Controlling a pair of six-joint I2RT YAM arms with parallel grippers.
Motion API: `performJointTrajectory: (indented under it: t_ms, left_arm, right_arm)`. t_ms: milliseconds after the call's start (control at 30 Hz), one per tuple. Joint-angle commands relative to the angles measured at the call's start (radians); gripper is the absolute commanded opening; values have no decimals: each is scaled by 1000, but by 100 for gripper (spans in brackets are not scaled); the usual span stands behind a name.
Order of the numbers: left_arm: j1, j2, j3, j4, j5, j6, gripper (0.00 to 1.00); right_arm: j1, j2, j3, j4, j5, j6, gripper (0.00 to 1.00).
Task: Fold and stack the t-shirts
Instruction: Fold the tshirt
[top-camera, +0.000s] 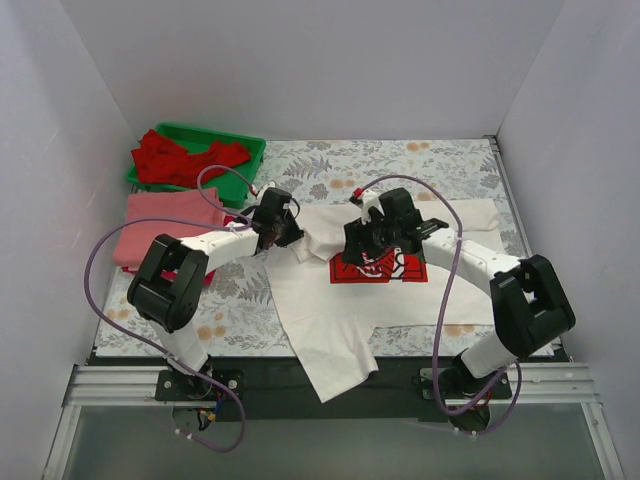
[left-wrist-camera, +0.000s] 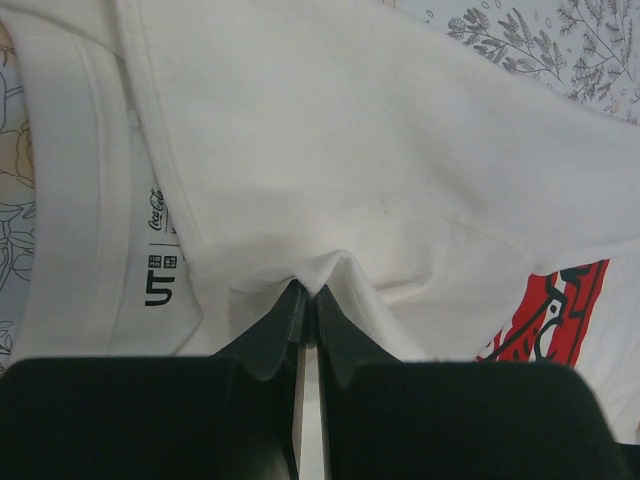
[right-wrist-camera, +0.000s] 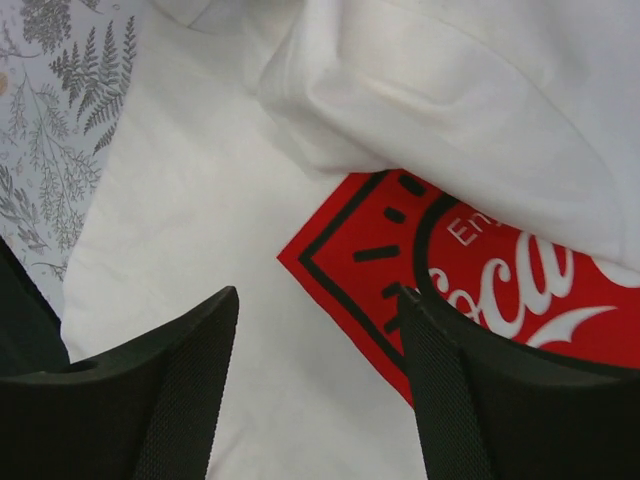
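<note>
Observe the cream-white t-shirt, rumpled and partly folded over its red-and-black chest print, spread across the floral table, with your left gripper clamped on a raised fabric fold and your right gripper spread-jawed above the print.

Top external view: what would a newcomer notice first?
The cream-white cotton t-shirt with a red-and-black chest print sprawls across the middle of the floral-patterned table. The left hand is shut on a pinch of its fabric near the collar, while the right hand stands open over the print. At far left, a green plastic tray holds crumpled red shirts, beside a folded salmon-pink shirt.
</note>
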Motion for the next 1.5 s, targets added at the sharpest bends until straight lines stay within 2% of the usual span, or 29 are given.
performJointTrajectory:
  t_ms: [0, 300, 533, 633, 733, 933, 1033, 1100, 1467]
  left_arm:
    - [1, 4, 38, 32, 22, 19, 0]
    - [17, 3, 14, 62, 35, 12, 0]
    - [22, 6, -2, 62, 36, 15, 0]
    - [24, 6, -8, 67, 36, 13, 0]
    - [27, 4, -15, 69, 38, 10, 0]
    - [28, -14, -31, 73, 41, 9, 0]
    - [31, -30, -42, 78, 39, 9, 0]
    - [31, -34, -42, 75, 39, 12, 0]
    - [30, -125, -86, 49, 68, 30, 0]
  right_arm:
    - [58, 57, 34, 123, 17, 67, 69]
    - [150, 273, 166, 134, 169, 129, 56]
    - [184, 327, 195, 135, 216, 137, 56]
    - [195, 342, 203, 135, 244, 160, 52]
    - [215, 356, 206, 140, 339, 180, 45]
    - [222, 362, 208, 146, 376, 195, 31]
    - [225, 356, 205, 150, 376, 198, 16]
    - [228, 353, 206, 147, 376, 194, 2]
    - [230, 218, 156, 92, 373, 187, 1]
